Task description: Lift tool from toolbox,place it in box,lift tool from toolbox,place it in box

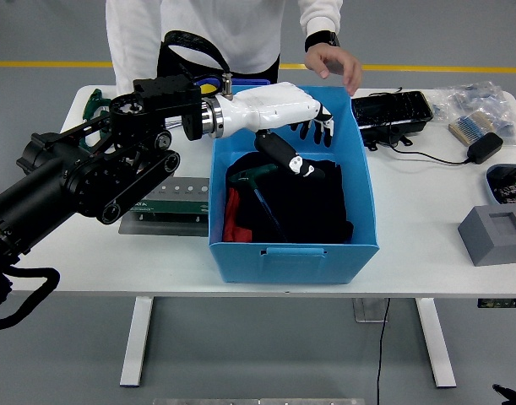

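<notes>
I take the grey foam block [494, 234] near the right end of the white bench [426, 198] as my marker. Just behind it, at the bench's right edge, I see part of a dark blue tray [507, 181] of small parts. Further back sit a black adapter [484, 147] with its cable [426, 154] trailing left, and clear bags of small parts [475, 110] at the far corner. Left of those bags lies a black tray [393, 111]. Well to the block's far left, a person in a white top [203, 34] stands behind the bench, one hand [335, 64] hovering with a black watch [322, 40] on the wrist.
</notes>
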You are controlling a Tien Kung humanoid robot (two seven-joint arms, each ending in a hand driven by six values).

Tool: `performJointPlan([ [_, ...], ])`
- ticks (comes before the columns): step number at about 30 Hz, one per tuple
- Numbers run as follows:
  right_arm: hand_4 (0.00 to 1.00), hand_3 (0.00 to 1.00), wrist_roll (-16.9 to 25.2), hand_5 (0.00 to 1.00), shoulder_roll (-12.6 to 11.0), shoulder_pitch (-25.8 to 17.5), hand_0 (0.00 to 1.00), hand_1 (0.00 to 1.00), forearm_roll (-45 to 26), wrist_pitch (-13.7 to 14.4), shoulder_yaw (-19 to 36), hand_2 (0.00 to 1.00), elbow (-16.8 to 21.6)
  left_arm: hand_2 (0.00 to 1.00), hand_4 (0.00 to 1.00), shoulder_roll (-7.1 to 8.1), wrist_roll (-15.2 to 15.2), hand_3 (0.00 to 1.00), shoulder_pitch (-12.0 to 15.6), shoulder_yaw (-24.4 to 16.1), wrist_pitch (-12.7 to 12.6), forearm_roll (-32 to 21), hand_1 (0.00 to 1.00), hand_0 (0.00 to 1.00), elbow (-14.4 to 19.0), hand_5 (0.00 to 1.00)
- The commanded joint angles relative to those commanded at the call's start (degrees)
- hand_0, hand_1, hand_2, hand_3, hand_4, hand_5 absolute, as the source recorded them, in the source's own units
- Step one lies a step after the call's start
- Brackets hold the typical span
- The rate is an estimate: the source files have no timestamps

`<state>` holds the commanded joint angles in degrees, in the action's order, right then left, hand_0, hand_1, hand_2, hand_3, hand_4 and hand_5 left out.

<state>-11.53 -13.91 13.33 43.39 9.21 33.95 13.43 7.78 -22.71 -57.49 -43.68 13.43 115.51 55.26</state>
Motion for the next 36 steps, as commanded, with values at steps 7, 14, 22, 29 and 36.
performJointPlan([
  [7, 0.779, 0.541, 0.0, 0.658, 0.3, -0.5, 0.619, 0.600, 0.5, 0.0, 0.3, 0.669, -0.1, 0.510, 0.857, 3.12, 3.6, 0.593, 7.2, -10.8, 4.0, 1.6, 0.385, 0.352, 7.0, 0.653],
  [14, 0.778, 0.541, 0.3, 0.658, 0.6, -0.8, 0.618, 0.598, -0.5, 0.3, -0.1, 0.669, -0.2, 0.524, 0.856, 8.93, 4.0, 0.593, 13.4, -16.9, 2.7, 4.7, 0.405, 0.353, 11.5, 0.656],
  [22, 0.777, 0.541, 0.5, 0.657, 0.6, -0.7, 0.617, 0.597, -1.2, 0.4, -0.5, 0.668, -0.3, 0.604, 0.857, 14.81, 0.0, 0.574, 12.7, -11.9, -2.1, 9.2, 0.559, 0.518, 6.0, 0.651],
  [29, 0.777, 0.540, 0.7, 0.656, 0.6, -0.6, 0.618, 0.596, -1.7, 0.5, -0.8, 0.668, -0.3, 0.660, 0.857, 18.08, -1.2, 0.591, 8.8, -1.2, -5.9, 12.3, 0.639, 0.561, -0.9, 0.663],
  [36, 0.776, 0.540, 0.7, 0.657, 0.6, -0.3, 0.617, 0.598, -2.0, 0.5, -1.0, 0.668, -0.3, 0.707, 0.862, 18.72, -0.6, 0.594, 5.8, 6.4, -7.3, 13.9, 0.705, 0.658, -5.2, 0.670],
])
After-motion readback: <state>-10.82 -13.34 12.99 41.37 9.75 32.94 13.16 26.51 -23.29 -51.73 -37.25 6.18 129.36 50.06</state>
